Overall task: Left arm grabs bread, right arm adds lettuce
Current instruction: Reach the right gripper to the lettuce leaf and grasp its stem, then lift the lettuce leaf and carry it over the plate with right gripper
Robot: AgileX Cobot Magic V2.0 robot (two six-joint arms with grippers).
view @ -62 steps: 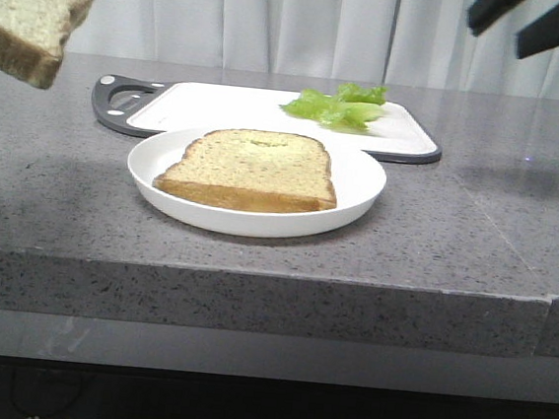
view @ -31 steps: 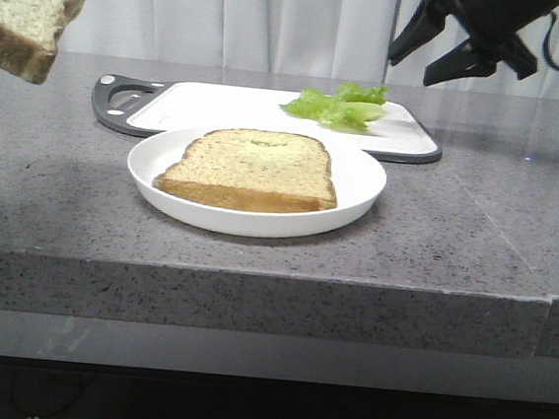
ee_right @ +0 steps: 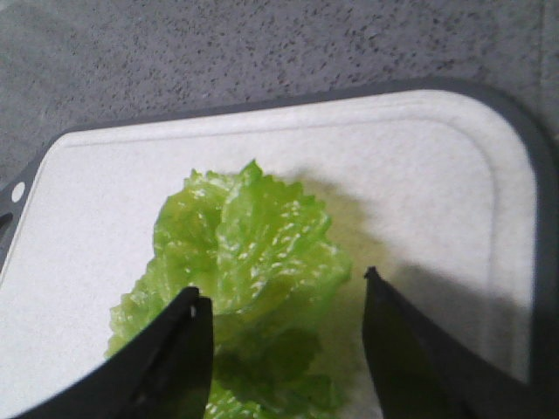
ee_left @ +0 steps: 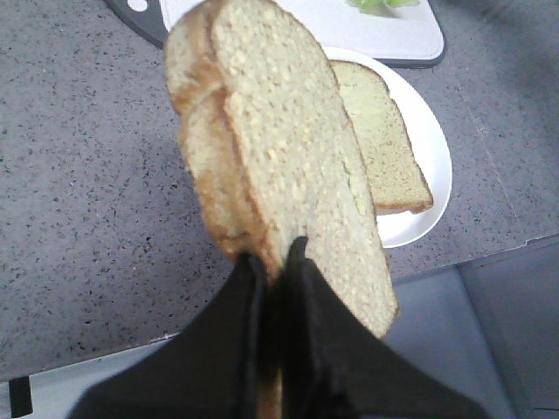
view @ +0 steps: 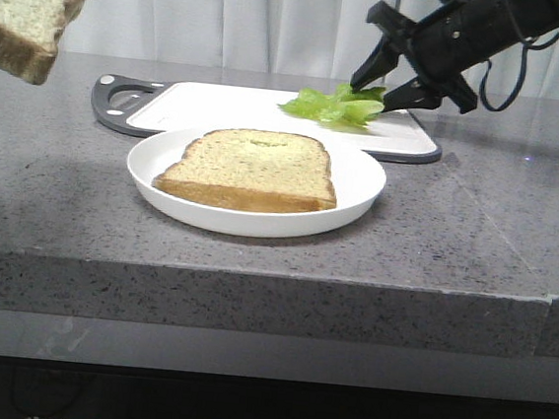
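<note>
Front view: left claw (ee_left: 272,262) clamps bread (view: 34,6) aloft, done. Right claw (view: 384,85) gapes, empty, over lettuce (view: 335,106) beyond the plate (view: 355,192); grasp and placement remain.

Two thick tan bread slices with brown crusts: one pinched in the left gripper's black fingers (ee_left: 275,271), slice (view: 31,7); one flat (view: 252,167) on the single round white plate (view: 361,188). One ruffled light-green lettuce leaf (ee_right: 244,262) between the right gripper's spread fingers, on one white cutting board (view: 220,105).
</note>
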